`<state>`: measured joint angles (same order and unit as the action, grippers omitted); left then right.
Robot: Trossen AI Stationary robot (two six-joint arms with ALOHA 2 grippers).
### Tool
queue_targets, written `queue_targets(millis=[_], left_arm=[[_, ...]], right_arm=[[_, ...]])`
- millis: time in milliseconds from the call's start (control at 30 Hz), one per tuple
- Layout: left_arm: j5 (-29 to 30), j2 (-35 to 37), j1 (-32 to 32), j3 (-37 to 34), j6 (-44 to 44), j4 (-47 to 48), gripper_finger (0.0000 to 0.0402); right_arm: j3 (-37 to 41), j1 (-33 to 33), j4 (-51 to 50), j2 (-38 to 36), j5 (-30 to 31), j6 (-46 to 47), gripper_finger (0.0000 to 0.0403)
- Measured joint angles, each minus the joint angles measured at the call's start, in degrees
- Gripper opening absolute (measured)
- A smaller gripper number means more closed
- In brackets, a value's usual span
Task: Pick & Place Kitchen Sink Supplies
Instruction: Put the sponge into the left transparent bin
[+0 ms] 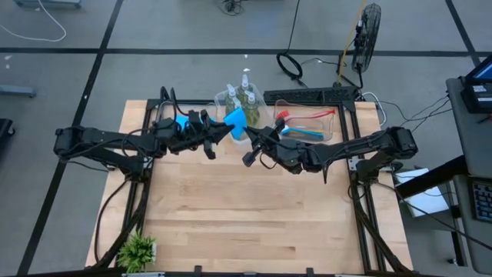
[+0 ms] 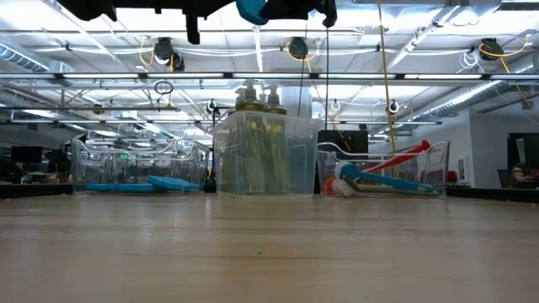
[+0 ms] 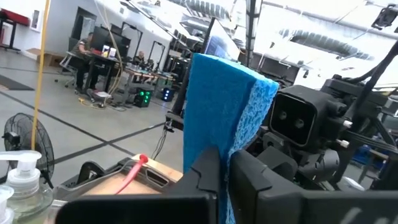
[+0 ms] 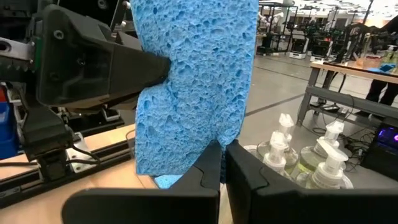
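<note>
Above the wooden table (image 1: 246, 208), near the tub of pump bottles (image 1: 240, 96), we see both the left gripper (image 1: 219, 132) and right gripper (image 1: 250, 138) clamped narrowly on one light-blue sponge (image 1: 237, 119), held aloft between them.
</note>
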<state>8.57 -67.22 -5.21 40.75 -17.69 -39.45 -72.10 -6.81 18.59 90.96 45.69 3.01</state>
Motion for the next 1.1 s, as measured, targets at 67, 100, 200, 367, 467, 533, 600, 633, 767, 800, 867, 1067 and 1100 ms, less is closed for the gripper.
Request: queue_targets(millis=[67, 100, 200, 367, 467, 533, 600, 633, 767, 800, 867, 1067, 1100], left_arm=[[-0.12, 0.04, -0.2, 0.0, -0.1, 0.12, 0.0009], [-0.24, 0.04, -0.37, 0.0, -0.07, 0.21, 0.0008], [-0.17, 0.11, -0.75, 0.0, -0.22, 0.78, 0.0008], [4.79, 3.42, -1.77, 0.0, 0.22, 8.93, 0.0008], [11.73, 7.66, -2.01, 0.0, 0.93, 15.66, 0.0007], [16.33, 10.86, -1.99, 0.0, 1.03, 20.28, 0.0007], [20.66, 14.01, -1.95, 0.0, 0.34, 26.11, 0.0007], [22.8, 15.53, -1.95, 0.0, -0.61, 28.68, 0.0007], [29.08, 20.38, -3.22, 0.0, -7.27, 40.15, 0.0007], [29.12, 21.03, -3.99, 0.0, -9.39, 43.06, 0.0007], [28.9, 21.78, -5.92, 0.0, -13.98, 48.25, 0.0007], [21.31, 20.69, -14.01, 0.0, -21.99, 57.77, 0.0007], [19.61, 20.27, -15.57, 0.0, -22.55, 58.21, 0.0007]], right_arm=[[0.0, 0.03, 0.0, 0.0, -0.58, 0.02, 0.0], [0.0, 0.04, -0.01, 0.0, -0.58, 0.02, 0.0], [0.0, 0.02, -0.3, 0.0, -0.65, -0.55, 0.0005], [0.0, -0.2, -4.45, -0.83, -1.44, -2.23, 0.0042], [-0.07, -0.6, -7.47, -1.36, -1.4, -2.21, 0.0077], [0.0, -1.14, -9.83, -1.69, -1.22, -2.19, 0.01], [0.0, -1.21, -11.13, -1.95, -1.0, -2.44, 0.012], [0.0, -1.34, -11.83, -2.18, -0.99, -2.61, 0.0129], [0.0, -1.87, -16.14, -3.54, -1.0, -4.61, 0.0153], [0.0, -1.98, -17.7, -4.07, -1.04, -5.5, 0.0157], [0.0, -2.1, -20.86, -5.68, -1.11, -6.91, 0.016], [-0.02, -1.67, -30.85, -12.48, -3.24, -5.76, 0.0158], [-0.02, -1.48, -32.89, -13.82, -4.38, -5.0, 0.0157]])
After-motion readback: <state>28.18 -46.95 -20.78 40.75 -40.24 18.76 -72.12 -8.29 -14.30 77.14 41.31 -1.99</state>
